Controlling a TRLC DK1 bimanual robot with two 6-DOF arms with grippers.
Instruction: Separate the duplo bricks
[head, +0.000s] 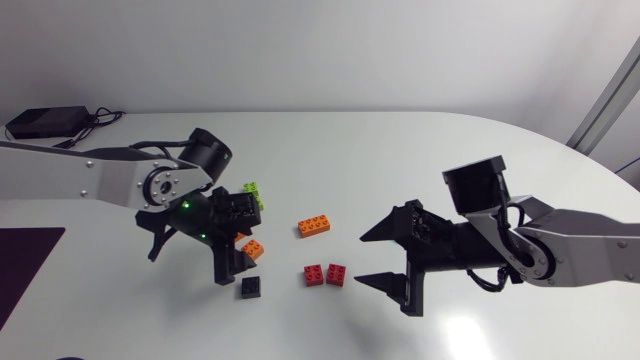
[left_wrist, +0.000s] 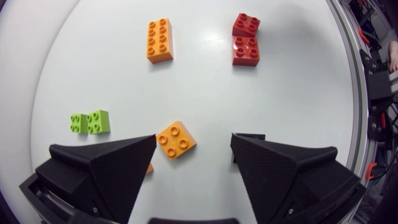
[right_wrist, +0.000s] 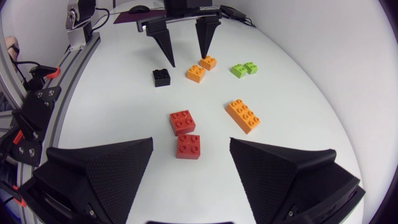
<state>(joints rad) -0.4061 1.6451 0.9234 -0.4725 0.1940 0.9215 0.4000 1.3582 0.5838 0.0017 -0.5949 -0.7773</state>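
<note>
Two small orange bricks lie apart near my left gripper (head: 236, 262). One (left_wrist: 176, 139) lies on the table between its open fingers, untouched. The other (left_wrist: 149, 167) is mostly hidden by a finger. A black brick (head: 249, 287) sits just beside the gripper. Two green bricks (left_wrist: 90, 122) lie side by side off to one side. A long orange brick (head: 315, 227) and two red bricks (head: 313, 275) (head: 335, 273) lie mid-table. My right gripper (head: 385, 255) stands open and holds nothing. The nearer red brick (right_wrist: 188, 146) lies just ahead of its fingers (right_wrist: 124, 158).
A dark purple mat (head: 25, 250) lies at the table's left edge. Bare white table (head: 400, 160) stretches behind and to the right of the bricks. The two grippers face each other across the red bricks.
</note>
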